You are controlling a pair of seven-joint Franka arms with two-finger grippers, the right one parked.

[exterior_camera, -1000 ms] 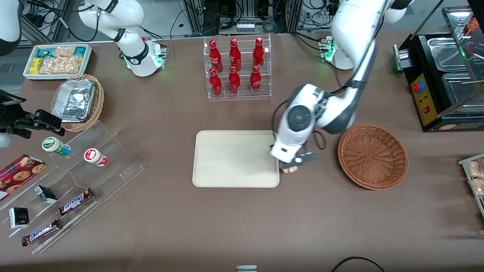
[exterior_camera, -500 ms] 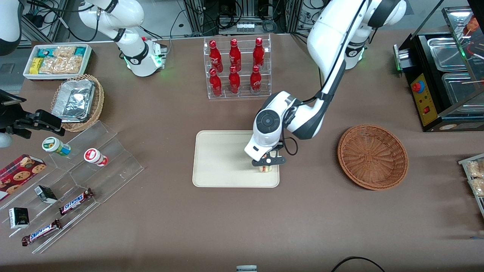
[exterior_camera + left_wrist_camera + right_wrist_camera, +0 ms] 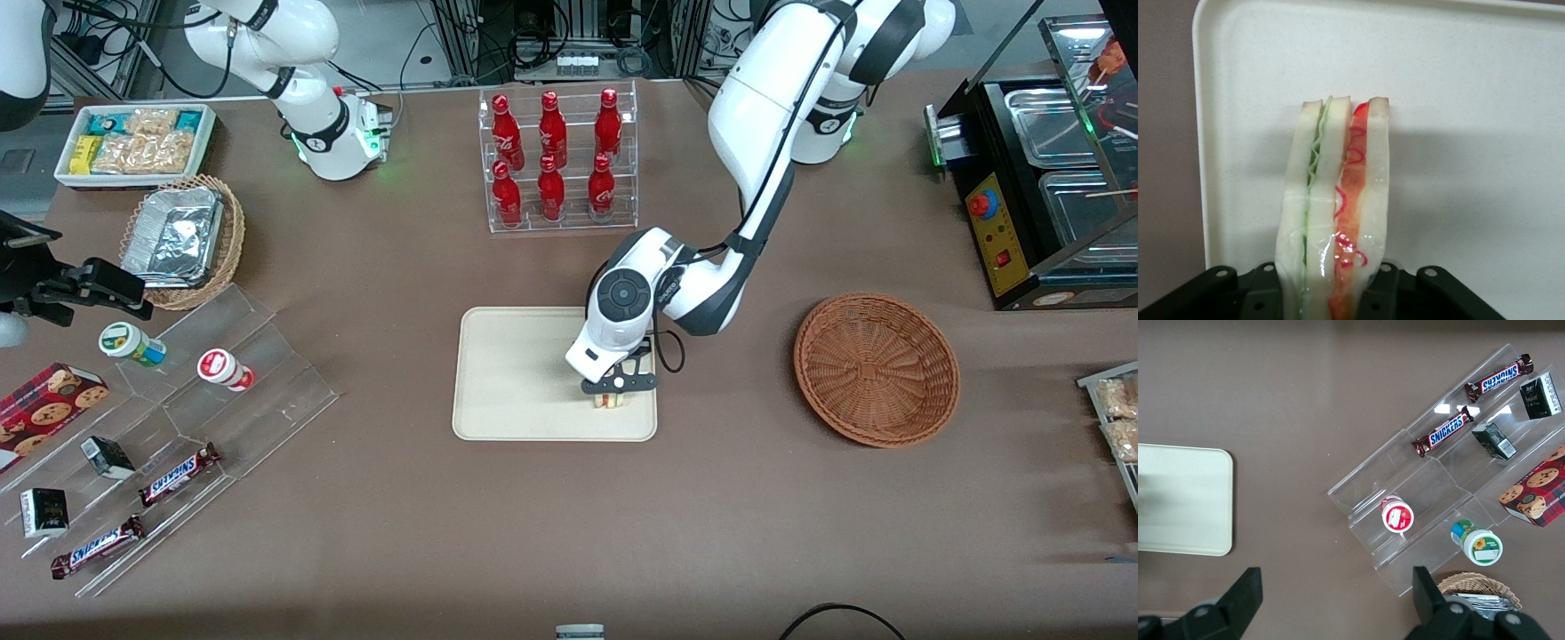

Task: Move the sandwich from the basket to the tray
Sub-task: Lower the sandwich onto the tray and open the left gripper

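Pincer [image 3: 612, 388] pinching the sandwich [image 3: 1335, 220] by its bread faces, low over the tray [image 3: 507, 373] corner nearest the basket [image 3: 876, 369], seemingly for set-down.

matt speckled tray [image 3: 1485, 120], glossy film-wrapped sandwich [image 3: 1335, 220], woven wicker basket [image 3: 876, 369]

My hand [image 3: 610, 391] pinched the layered sandwich [image 3: 1336, 220] over the cream tray [image 3: 516, 373]; the woven basket [image 3: 876, 369] sat well apart.
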